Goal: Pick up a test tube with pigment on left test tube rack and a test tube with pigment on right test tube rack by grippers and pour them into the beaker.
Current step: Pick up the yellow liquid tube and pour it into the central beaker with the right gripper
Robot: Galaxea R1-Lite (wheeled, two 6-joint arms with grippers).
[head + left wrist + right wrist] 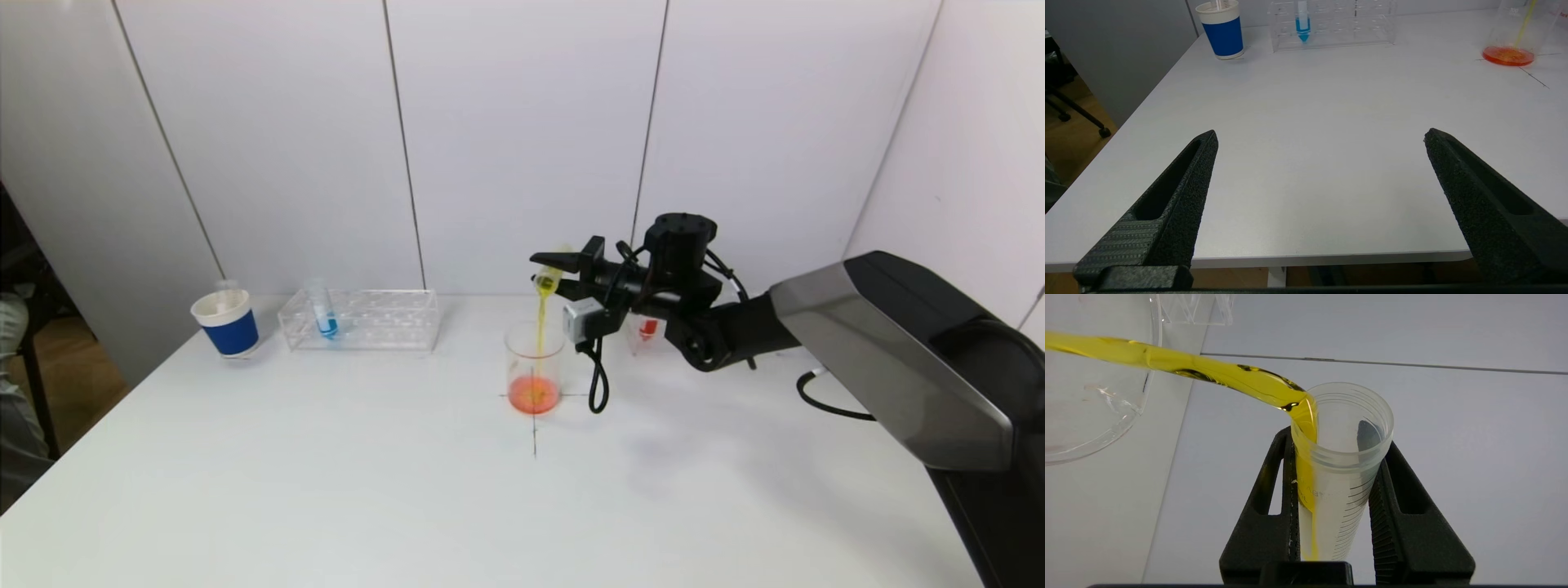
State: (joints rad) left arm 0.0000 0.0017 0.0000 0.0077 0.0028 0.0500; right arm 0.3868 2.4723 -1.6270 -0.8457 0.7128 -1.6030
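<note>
The right gripper (553,276) hangs above the beaker (535,359), its fingers (1274,506) pinching a test tube (1339,473) tipped mouth-down. A stream of yellow pigment (540,322) runs from the tube's lip into the beaker, which stands near the middle of the white surface (408,490) on a drawn cross mark (535,433). An orange-red pool (534,394) lies on the beaker's bottom. In the right wrist view the tube is almost drained, with only a thin yellow streak along its inner wall.

At about ten o'clock from the beaker stands the left test tube rack (362,319), clear plastic, with a tube of blue pigment (324,314) upright in it toward its far-left end. Farther out at nine o'clock of that rack sits a blue-and-white paper cup (226,323), apparently with a clear tube or stick inside, though this is hard to make out. Behind the right arm, at about two o'clock from the beaker, a tube with red pigment (647,328) shows; the rack it presumably stands in is mostly hidden.

The left gripper (1321,139) is out of the head view; its own camera shows it well above the near left part of the surface, fingers (1180,192) spread wide with nothing between them.
</note>
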